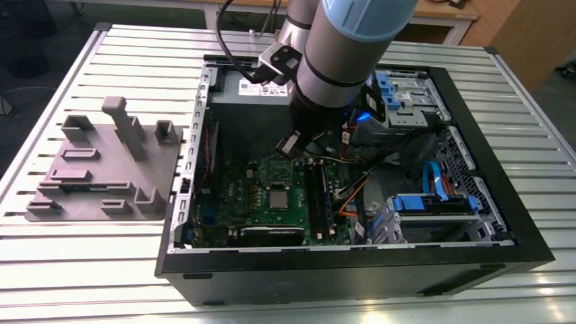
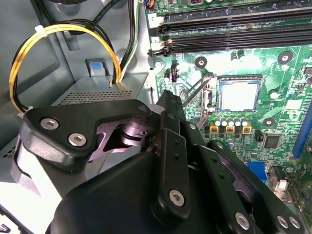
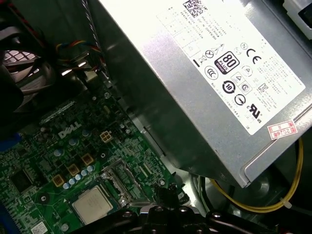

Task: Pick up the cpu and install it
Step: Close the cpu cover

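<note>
Hand (image 2: 166, 99) closed, empty | cpu (image 2: 238, 95) sits on mobo (image 2: 282, 124) | exterior view: grey jig (image 1: 117, 177) beside case (image 1: 360, 261)

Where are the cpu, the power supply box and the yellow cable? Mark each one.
cpu (image 2: 238, 95): second wrist view, middle of its silver top.
power supply box (image 3: 229, 58): first wrist view, on its white label.
yellow cable (image 2: 73, 28): second wrist view, top of its loop.
</note>
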Action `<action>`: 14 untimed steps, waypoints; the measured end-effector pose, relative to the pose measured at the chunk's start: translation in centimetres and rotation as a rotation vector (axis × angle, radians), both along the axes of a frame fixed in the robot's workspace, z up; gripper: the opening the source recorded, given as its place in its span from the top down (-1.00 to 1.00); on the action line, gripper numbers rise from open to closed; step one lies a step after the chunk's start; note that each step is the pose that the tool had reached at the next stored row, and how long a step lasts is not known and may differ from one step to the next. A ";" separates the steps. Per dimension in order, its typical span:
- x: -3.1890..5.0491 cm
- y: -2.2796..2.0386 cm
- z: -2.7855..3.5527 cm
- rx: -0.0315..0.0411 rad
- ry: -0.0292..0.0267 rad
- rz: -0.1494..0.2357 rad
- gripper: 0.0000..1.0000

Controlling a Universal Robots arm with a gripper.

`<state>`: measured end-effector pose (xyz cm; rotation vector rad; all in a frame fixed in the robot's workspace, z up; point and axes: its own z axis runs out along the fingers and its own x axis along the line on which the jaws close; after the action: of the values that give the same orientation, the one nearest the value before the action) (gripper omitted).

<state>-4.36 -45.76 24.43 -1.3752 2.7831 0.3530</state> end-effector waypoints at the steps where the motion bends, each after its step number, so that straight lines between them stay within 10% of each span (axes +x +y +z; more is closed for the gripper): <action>1: 0.00 0.01 0.02 -0.0002 -0.0005 0.001 0.80; 14: -0.05 0.00 0.14 -0.0009 -0.0040 0.006 0.80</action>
<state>-4.42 -45.75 24.57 -1.3832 2.7768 0.3488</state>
